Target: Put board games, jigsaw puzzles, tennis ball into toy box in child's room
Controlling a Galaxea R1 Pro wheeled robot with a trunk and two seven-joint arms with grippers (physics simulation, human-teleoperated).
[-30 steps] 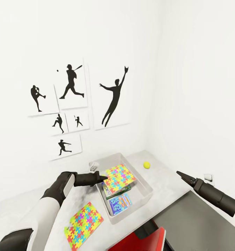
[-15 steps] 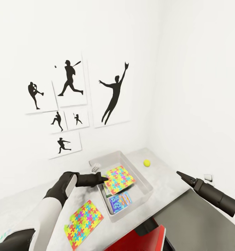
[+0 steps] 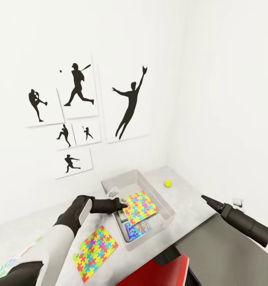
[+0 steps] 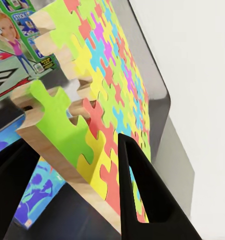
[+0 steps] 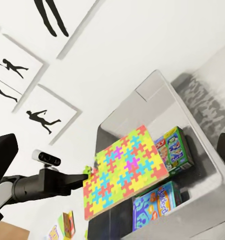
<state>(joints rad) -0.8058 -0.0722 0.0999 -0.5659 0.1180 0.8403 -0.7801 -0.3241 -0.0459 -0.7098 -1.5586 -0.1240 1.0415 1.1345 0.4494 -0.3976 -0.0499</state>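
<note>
My left gripper (image 3: 124, 205) is shut on the edge of a jigsaw puzzle (image 3: 139, 206), a thin multicoloured square held tilted over the light grey toy box (image 3: 118, 181). In the left wrist view the black fingers (image 4: 142, 190) straddle the puzzle's (image 4: 112, 100) wooden edge. Two board games lie in the box, a blue one (image 3: 137, 230) and a green-edged one (image 5: 175, 147). A second jigsaw puzzle (image 3: 95, 252) lies flat on the white table (image 3: 189, 206) left of the box. The tennis ball (image 3: 167, 183) rests beyond the box's right corner. My right gripper (image 3: 207, 200) hovers open and empty to the right.
A lower dark grey-topped unit (image 3: 225, 254) adjoins the table at the right, with a small white object (image 3: 237, 201) by the wall. Something red (image 3: 157, 274) sits below the table's front edge. Baseball silhouette pictures (image 3: 128, 105) hang on the white wall behind.
The head view has shifted a little, so the wall pictures sit higher. My left gripper has lowered the puzzle slightly toward the box. The right arm has stayed put.
</note>
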